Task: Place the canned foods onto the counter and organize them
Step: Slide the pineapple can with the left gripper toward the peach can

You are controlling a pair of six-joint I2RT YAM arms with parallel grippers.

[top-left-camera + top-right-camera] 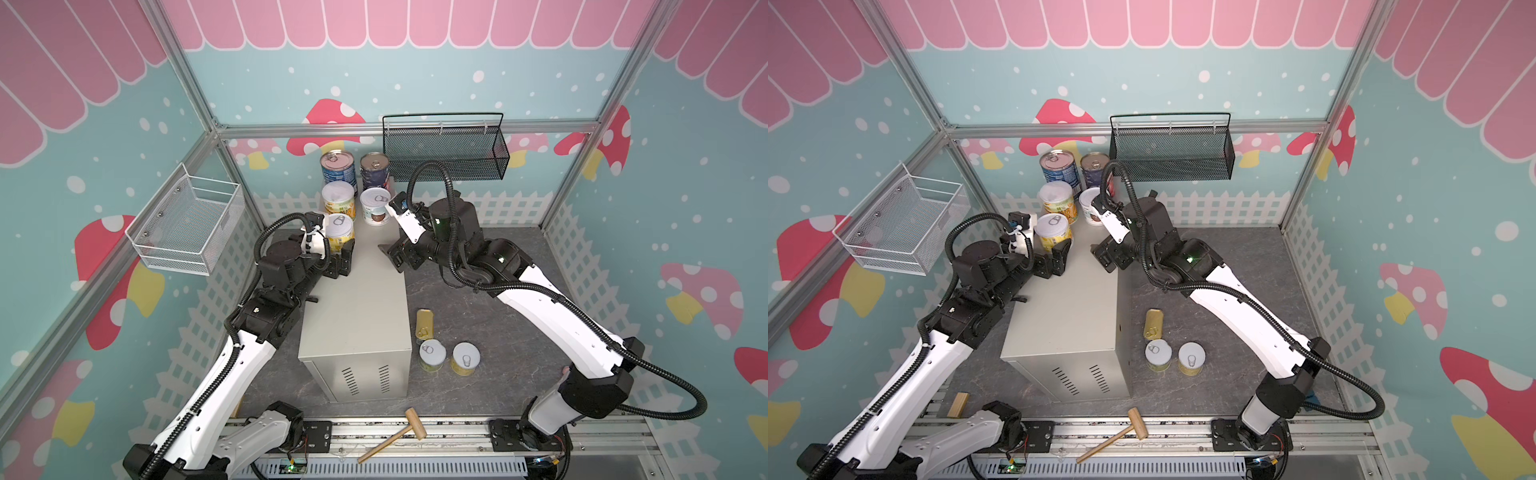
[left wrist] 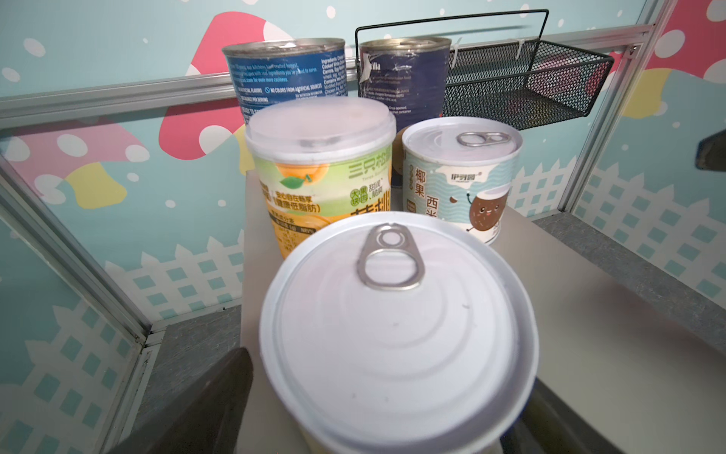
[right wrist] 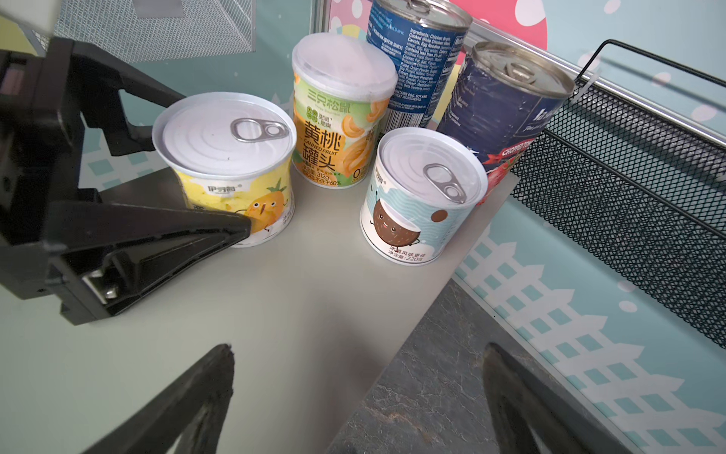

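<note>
**Left arm.** The left gripper is straddling the pineapple can, jaws spread to either side of its wall. In the left wrist view a sliver of raised worktop is showing between one finger and the can; contact on the other side cannot be told. The can is standing upright on the raised worktop, in front of the peach can and near the coconut can, with a light-blue can and a navy can behind.

**Right arm.** The right gripper is hovering over the raised worktop's side edge, jaws spread wide and holding nothing.

**Handling, as judged.** The cans are appearing rigid and, if full, moderately heavy. Their printed walls are looking smooth and probably slippery, so a hold across the full diameter at mid-height, below the rim and clear of the pull-tab, is suiting them best. The peach can is wearing a translucent plastic cap that may flex, so gripping beneath it is seeming safer.

**Views compared.** Only the top views are showing what is not yet placed: a flat gold tin, a short can and, just beside it, a second short can are resting on the lower worktop. Unlike the left wrist view, the right one is showing the pineapple can's label and a finger lying along its wall.
</note>
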